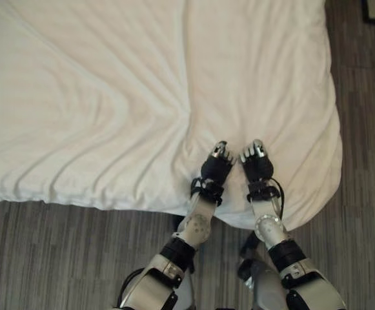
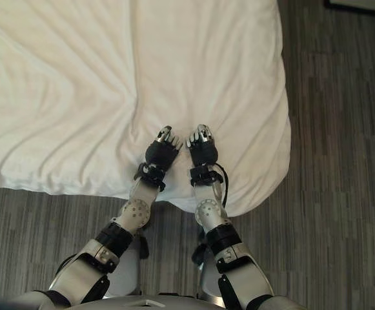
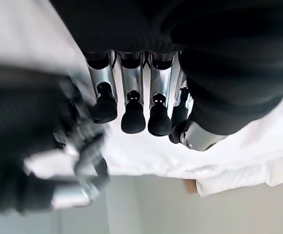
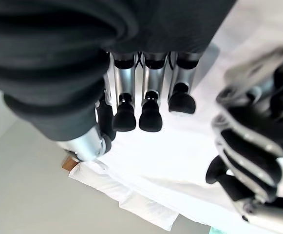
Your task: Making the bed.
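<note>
**White duvet: both hands working at the near corner**

White fabric is lying under both hands at the near edge of the bed. The left hand (image 1: 217, 165) and the right hand (image 1: 256, 163) are moving side by side, close together, over the duvet (image 1: 110, 97), just inside its near border and towards the robot's right-hand corner. In each wrist view the fingers (image 3: 133, 114) are extending straight over the cloth, with nothing curled round or pinched; both hands are relaxed and holding nothing.

The step in hand appears to be smoothing or positioning the cover at this corner. The next move probably calls for pressing flat and sweeping outward, or for closing the fingers on the border to pull it taut.

Beyond the hands, long creases are fanning away towards the robot's left, and one deeper fold is running from the hands straight up the bed. The duvet's visible long axis is running left to right along the near edge, with its rounded corner (image 1: 316, 194) pointing towards the wooden floor (image 1: 368, 129) on the robot's right.
</note>
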Controlling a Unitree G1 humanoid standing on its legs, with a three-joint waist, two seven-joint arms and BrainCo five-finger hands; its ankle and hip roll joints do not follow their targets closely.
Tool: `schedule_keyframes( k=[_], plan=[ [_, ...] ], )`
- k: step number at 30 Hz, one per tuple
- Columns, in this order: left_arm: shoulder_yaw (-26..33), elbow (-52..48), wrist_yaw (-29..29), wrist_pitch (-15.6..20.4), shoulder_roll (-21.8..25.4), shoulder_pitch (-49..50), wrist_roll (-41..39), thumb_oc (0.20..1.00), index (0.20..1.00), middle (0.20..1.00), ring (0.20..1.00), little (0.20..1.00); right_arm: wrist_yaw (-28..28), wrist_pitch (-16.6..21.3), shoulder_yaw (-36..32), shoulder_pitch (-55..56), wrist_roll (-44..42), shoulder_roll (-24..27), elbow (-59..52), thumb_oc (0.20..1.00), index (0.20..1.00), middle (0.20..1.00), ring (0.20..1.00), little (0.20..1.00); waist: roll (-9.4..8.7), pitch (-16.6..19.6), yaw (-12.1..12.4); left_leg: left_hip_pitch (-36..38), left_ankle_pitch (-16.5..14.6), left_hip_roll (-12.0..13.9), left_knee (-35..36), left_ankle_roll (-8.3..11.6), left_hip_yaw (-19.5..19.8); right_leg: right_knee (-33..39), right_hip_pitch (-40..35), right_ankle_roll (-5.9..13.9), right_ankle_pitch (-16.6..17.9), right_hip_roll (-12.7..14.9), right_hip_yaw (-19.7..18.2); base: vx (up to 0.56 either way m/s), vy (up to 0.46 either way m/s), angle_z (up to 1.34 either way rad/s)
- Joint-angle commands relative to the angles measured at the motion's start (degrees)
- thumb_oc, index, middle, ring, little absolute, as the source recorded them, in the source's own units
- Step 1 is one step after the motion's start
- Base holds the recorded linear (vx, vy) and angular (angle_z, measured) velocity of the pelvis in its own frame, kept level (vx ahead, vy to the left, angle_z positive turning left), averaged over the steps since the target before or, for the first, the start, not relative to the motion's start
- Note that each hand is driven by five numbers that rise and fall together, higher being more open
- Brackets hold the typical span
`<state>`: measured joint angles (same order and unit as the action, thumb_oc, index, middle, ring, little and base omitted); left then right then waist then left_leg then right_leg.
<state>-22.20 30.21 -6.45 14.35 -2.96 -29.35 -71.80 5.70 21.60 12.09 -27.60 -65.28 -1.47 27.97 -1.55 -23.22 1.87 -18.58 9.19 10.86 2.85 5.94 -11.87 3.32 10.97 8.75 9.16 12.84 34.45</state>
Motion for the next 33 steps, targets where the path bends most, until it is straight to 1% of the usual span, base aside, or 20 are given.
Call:
schedule_keyframes(
  k=[1, 3, 4, 6, 8, 11, 12, 16, 17, 18, 19, 20, 23, 25, 26, 28, 30, 31, 32, 33],
  plan=[
    [2.8, 10.1, 2.6, -2.1, -0.8, -1.4, -1.0, 0.2, 0.2, 0.2, 0.2, 0.2, -3.0, -0.3, -3.7, -0.8, -0.6, 0.3, 4.8, 0.2, 0.2, 0.2, 0.2, 0.2, -0.69, 1.1, 0.2, 1.6, -1.3, 3.4, 1.9, 7.01, -3.8, 0.9, 1.7, 5.15, -2.6, 3.0, -4.4, 0.0, 0.0, 0.0],
    [8.2, 12.5, 2.7, -1.9, 1.6, -0.4, 2.4, 0.2, 0.2, 0.2, 0.2, 0.2, -3.6, -0.2, -8.1, 1.4, -0.7, 3.0, 7.0, 0.2, 0.2, 0.2, 0.2, 0.2, -0.59, 1.8, -0.6, 2.3, -1.7, 3.2, 1.9, 6.73, -4.2, 1.0, 1.5, 5.02, -2.6, 3.3, -4.7, -0.02, 0.047, -0.07],
    [13.5, 11.3, 2.7, -1.1, 4.3, 3.5, 3.5, 0.2, 0.2, 0.2, 0.2, 0.2, -3.8, 0.0, -13.4, 5.6, -0.8, 6.2, 8.2, 0.2, 0.2, 0.2, 0.2, 0.2, -0.53, 2.0, -1.2, 3.1, -1.0, 2.7, 2.0, 5.75, -5.6, 0.7, 1.4, 4.18, -1.6, 3.8, -3.6, -0.01, 0.052, -0.09],
    [19.6, 9.1, 2.8, -0.5, 7.2, 9.9, 3.6, 0.2, 0.2, 0.2, 0.2, 0.2, -4.2, 0.8, -20.4, 10.6, -1.2, 8.4, 8.2, 0.2, 0.2, 0.2, 0.2, 0.2, -0.05, 3.4, -2.1, 4.7, -1.7, 2.0, 2.0, 5.29, -5.9, 0.7, 0.4, 4.1, -1.8, 4.1, -3.5, 0.06, 0.039, -0.14],
    [21.5, 8.1, 2.7, -0.5, 8.6, 13.1, 4.1, 0.2, 0.2, 0.2, 0.2, 0.2, -4.1, 1.1, -22.6, 12.8, -1.7, 9.2, 8.7, 0.2, 0.2, 0.2, 0.2, 0.2, 0.17, 4.3, -2.4, 5.5, -2.1, 1.6, 2.0, 5.11, -6.0, 0.7, -0.3, 4.08, -1.9, 4.2, -3.4, 0.07, 0.02, -0.04],
    [28.5, 8.2, 1.8, -0.9, 13.0, 20.5, 5.3, 0.2, 0.2, 0.2, 0.2, 0.2, -4.0, 0.9, -29.9, 17.5, -2.2, 12.4, 10.0, 0.2, 0.2, 0.2, 0.2, 0.2, 1.15, 6.5, -3.2, 8.1, -3.1, 0.7, 1.8, 4.76, -6.5, 0.7, -2.5, 4.15, -2.3, 4.8, -3.6, 0.13, 0.07, -0.01],
    [33.2, 9.2, 1.2, -0.9, 15.9, 24.6, 6.1, 0.2, 0.2, 0.2, 0.2, 0.2, -4.1, 0.4, -33.6, 19.8, -1.3, 14.3, 10.4, 0.2, 0.2, 0.2, 0.2, 0.2, 1.93, 8.0, -3.3, 9.8, -3.7, 0.3, 1.8, 4.55, -6.8, 0.8, -4.1, 4.22, -2.6, 5.1, -3.6, 0.14, 0.069, -0.05],
    [39.8, 11.8, 0.4, -1.3, 20.3, 31.1, 9.3, 0.2, 0.2, 0.2, 0.2, 0.2, -4.9, -1.4, -37.5, 22.8, 2.1, 17.4, 10.9, 0.2, 0.2, 0.2, 0.2, 0.2, 3.09, 10.4, -3.2, 13.4, -4.7, -0.4, 1.7, 4.21, -7.5, 0.9, -7.4, 4.53, -3.1, 5.6, -3.7, 0.12, 0.071, -0.14],
    [43.4, 11.5, 2.5, 0.7, 23.4, 32.6, 13.1, 0.2, 0.2, 0.2, 0.2, 0.2, -5.6, -2.2, -37.8, 24.3, 5.9, 19.1, 10.7, 0.2, 0.2, 0.2, 0.2, 0.2, 3.51, 11.6, -2.8, 15.0, -5.1, -0.6, 1.7, 4.06, -7.5, 0.9, -9.0, 4.58, -3.4, 5.7, -3.7, 0.14, 0.082, 0.07],
    [47.1, 9.1, 5.7, 3.1, 25.6, 33.5, 15.6, 1.0, 1.0, 1.0, 1.0, 1.0, -6.5, -3.5, -36.6, 26.5, 10.9, 20.1, 8.8, 1.0, 1.0, 1.0, 1.0, 1.0, 3.48, 12.7, -2.5, 16.4, -5.4, -0.7, 1.6, 4.02, -7.5, 1.0, -10.4, 4.61, -3.7, 5.9, -3.7, 0.11, 0.057, 0.17],
    [47.3, 8.6, 6.2, 3.0, 25.4, 33.9, 16.0, 1.0, 1.0, 1.0, 1.0, 1.0, -7.1, -3.7, -36.4, 26.7, 11.3, 19.8, 8.2, 1.0, 1.0, 1.0, 1.0, 1.0, 3.35, 12.7, -2.6, 16.6, -5.4, -0.7, 1.7, 4.03, -7.5, 1.0, -10.7, 4.63, -3.8, 5.9, -3.7, 0.1, 0.051, 0.17],
    [49.2, 2.8, 9.9, 5.5, 26.1, 34.4, 19.4, 1.0, 1.0, 1.0, 1.0, 1.0, -7.4, -5.2, -33.5, 28.8, 16.7, 20.2, 4.3, 1.0, 1.0, 1.0, 1.0, 1.0, 3.09, 13.8, -2.2, 17.8, -5.6, -0.7, 1.6, 3.95, -7.4, 1.0, -11.8, 4.62, -3.9, 5.9, -3.9, 0.06, 0.053, 0.22],
    [47.1, -14.4, 15.3, 6.4, 23.1, 36.7, 31.3, 1.0, 1.0, 1.0, 1.0, 1.0, -8.1, -7.9, -28.4, 33.4, 28.2, 19.4, -5.0, 1.0, 1.0, 1.0, 1.0, 1.0, 1.91, 15.4, -2.2, 20.0, -6.3, -1.0, 1.5, 3.42, -7.6, 1.0, -13.4, 4.77, -3.6, 6.3, -4.2, 0.06, 0.111, 0.08],
    [44.3, -18.9, 15.6, 5.9, 21.6, 36.7, 34.6, 1.0, 1.0, 1.0, 1.0, 1.0, -8.1, -8.8, -25.7, 34.3, 31.6, 19.3, -7.6, 1.0, 1.0, 1.0, 1.0, 1.0, 1.2, 15.5, -2.1, 20.3, -6.5, -1.4, 1.4, 3.11, -7.8, 0.9, -13.4, 5.02, -3.3, 6.6, -4.3, -0.01, 0.066, 0.01],
    [40.1, -23.8, 14.0, 5.4, 20.3, 36.7, 37.7, 1.0, 1.0, 1.0, 1.0, 1.0, -7.3, -10.6, -22.9, 35.4, 38.8, 19.5, -12.1, 1.0, 1.0, 1.0, 1.0, 1.0, 0.08, 14.8, -2.1, 20.1, -6.7, -1.8, 1.3, 2.63, -7.9, 0.4, -12.7, 5.14, -2.4, 7.1, -4.4, -0.09, 0.021, -0.08],
    [35.5, -26.6, 11.6, 4.4, 19.3, 35.7, 37.9, 1.0, 1.0, 1.0, 1.0, 1.0, -8.6, -11.2, -21.2, 36.4, 48.5, 20.4, -18.1, 1.0, 1.0, 1.0, 1.0, 1.0, -1.05, 13.5, -2.5, 19.5, -6.7, -2.4, 1.1, 2.22, -8.2, 0.1, -11.1, 5.56, -1.0, 7.5, -4.9, -0.17, 0.008, -0.2],
    [28.2, -28.2, 11.0, 3.9, 19.5, 32.7, 39.7, 1.0, 1.0, 1.0, 1.0, 1.0, -12.9, -11.9, -19.5, 35.3, 60.0, 21.6, -22.8, 1.0, 1.0, 1.0, 1.0, 1.0, -2.1, 11.3, -3.2, 18.2, -7.0, -2.7, 1.2, 1.72, -8.0, -0.8, -8.2, 6.2, 0.8, 7.8, -6.0, -0.21, -0.038, -0.15],
    [28.1, -28.1, 11.1, 3.9, 19.5, 32.5, 39.8, 1.0, 1.0, 1.0, 1.0, 1.0, -13.0, -12.0, -19.5, 35.2, 60.2, 21.4, -22.9, 1.0, 1.0, 1.0, 1.0, 1.0, -2.12, 11.3, -3.1, 18.1, -7.0, -2.8, 1.2, 1.68, -8.1, -0.9, -8.0, 6.2, 0.8, 7.8, -6.1, -0.29, -0.042, -0.02],
    [22.1, -28.0, 12.3, 4.3, 20.9, 29.5, 44.5, 1.0, 1.0, 1.0, 1.0, 1.0, -17.8, -12.3, -18.0, 33.4, 69.7, 22.7, -25.7, 1.0, 1.0, 1.0, 1.0, 1.0, -2.32, 9.3, -3.8, 17.0, -6.5, -2.2, 1.2, 1.52, -8.1, -2.7, -5.4, 6.25, 1.7, 8.1, -8.2, -0.32, 0.026, -0.07],
    [19.0, -27.7, 13.5, 4.4, 22.0, 27.6, 47.1, 1.0, 1.0, 1.0, 1.0, 1.0, -19.4, -12.3, -16.7, 32.2, 71.0, 22.6, -26.6, 1.0, 1.0, 1.0, 1.0, 1.0, -2.0, 8.4, -4.3, 16.5, -6.0, -1.9, 1.1, 1.17, -8.7, -4.9, -4.7, 6.25, 0.9, 8.2, -8.8, -0.32, 0.024, -0.03]
  ],
)
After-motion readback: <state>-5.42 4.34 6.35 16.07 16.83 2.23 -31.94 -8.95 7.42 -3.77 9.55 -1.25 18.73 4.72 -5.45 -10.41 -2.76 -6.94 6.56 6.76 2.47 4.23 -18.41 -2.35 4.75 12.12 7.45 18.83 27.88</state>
